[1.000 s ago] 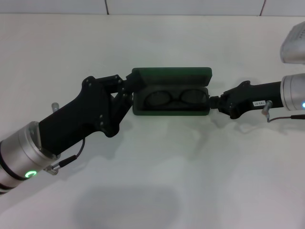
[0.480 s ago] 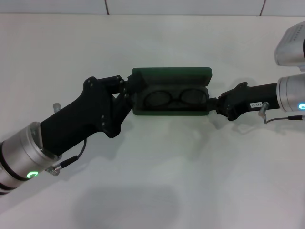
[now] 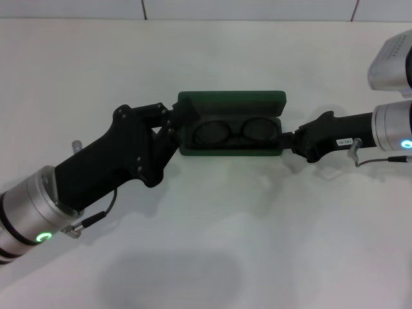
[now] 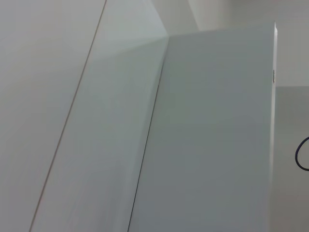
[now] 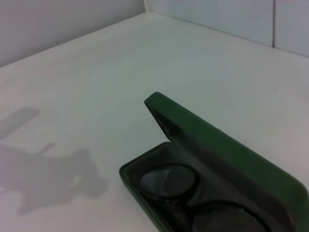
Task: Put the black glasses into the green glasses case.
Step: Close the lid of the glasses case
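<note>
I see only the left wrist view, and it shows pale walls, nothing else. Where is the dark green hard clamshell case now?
Observer: The green glasses case lies on the white table, between the left gripper and the right gripper.
Operator: Is its lid open?
Observer: Yes, the lid stands raised.
Operator: And the thin black wire glasses?
Observer: The black glasses lie inside the case, both oval rims visible.
</note>
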You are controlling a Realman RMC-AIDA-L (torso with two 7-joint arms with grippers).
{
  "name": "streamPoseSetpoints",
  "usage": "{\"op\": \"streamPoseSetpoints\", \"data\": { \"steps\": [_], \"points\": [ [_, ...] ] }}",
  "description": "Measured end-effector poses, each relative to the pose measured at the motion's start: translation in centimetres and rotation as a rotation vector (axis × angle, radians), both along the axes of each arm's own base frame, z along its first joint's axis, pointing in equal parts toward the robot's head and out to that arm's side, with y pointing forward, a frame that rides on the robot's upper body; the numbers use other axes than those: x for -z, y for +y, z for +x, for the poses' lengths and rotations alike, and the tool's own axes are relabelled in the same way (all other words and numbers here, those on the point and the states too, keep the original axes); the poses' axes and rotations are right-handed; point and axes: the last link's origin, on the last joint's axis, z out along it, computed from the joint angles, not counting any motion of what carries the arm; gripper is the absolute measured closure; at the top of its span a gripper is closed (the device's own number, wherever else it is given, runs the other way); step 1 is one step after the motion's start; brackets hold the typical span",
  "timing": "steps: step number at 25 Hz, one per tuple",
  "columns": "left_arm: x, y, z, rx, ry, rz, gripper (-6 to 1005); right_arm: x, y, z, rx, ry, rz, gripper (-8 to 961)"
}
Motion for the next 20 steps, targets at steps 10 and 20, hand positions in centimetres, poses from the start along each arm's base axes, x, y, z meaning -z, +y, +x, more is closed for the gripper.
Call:
{"op": "streamPoseSetpoints", "data": {
  "steps": [10, 20],
  "points": [
    [0.05, 0.04, 0.11, 0.003, -0.001, -0.001, 968, -0.06, 0.39, -0.46, -0.019, 0.001, 0.014, 924],
    [0.04, 0.08, 0.10, 0.002, -0.001, 0.001, 968, 0.08, 0.44, -0.57, -0.021, -0.002, 0.013, 924]
  ]
}}
